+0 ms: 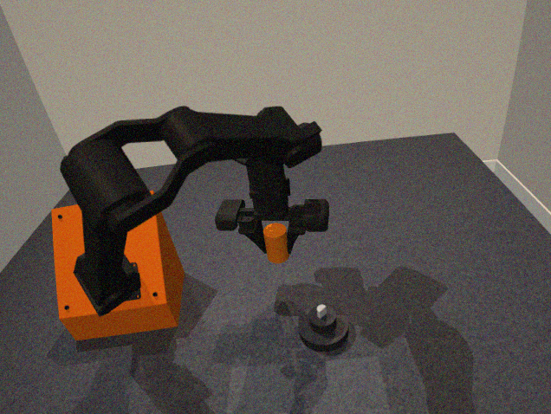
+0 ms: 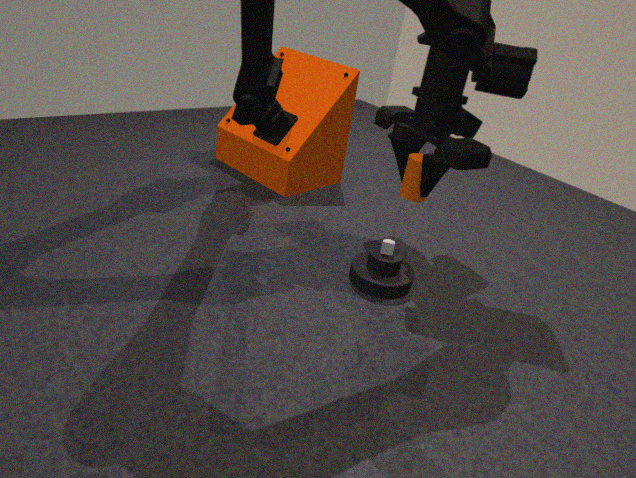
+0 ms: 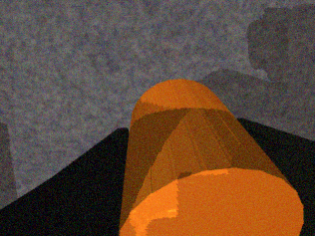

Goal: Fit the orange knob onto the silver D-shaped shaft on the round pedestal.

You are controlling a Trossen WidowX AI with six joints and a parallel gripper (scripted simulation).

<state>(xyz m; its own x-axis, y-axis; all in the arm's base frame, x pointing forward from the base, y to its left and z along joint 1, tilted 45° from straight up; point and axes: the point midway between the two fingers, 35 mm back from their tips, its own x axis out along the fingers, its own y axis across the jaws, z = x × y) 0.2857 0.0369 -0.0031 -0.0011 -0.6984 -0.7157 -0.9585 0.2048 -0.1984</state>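
Note:
The orange knob [image 1: 275, 242] [image 2: 411, 177] [image 3: 214, 210] is a plain cylinder held in the air, roughly upright, with its top toward the wrist camera. My gripper [image 1: 277, 251] [image 2: 413, 187] [image 3: 180, 133] is shut on its sides, one black finger on each side. The underside and its hole are hidden in every view. The dark round pedestal [image 1: 311, 339] [image 2: 381, 287] stands lower, to the right of and nearer than the knob in the top view. Its silver D-shaped shaft [image 1: 320, 310] [image 2: 388, 247] is bare and points up. The pedestal is not in the wrist view.
The orange wedge-shaped base [image 1: 113, 311] [image 2: 313, 159] carries the arm, on the left in the top view. Arm shadows fall across the dark floor and around the pedestal. Pale walls stand behind.

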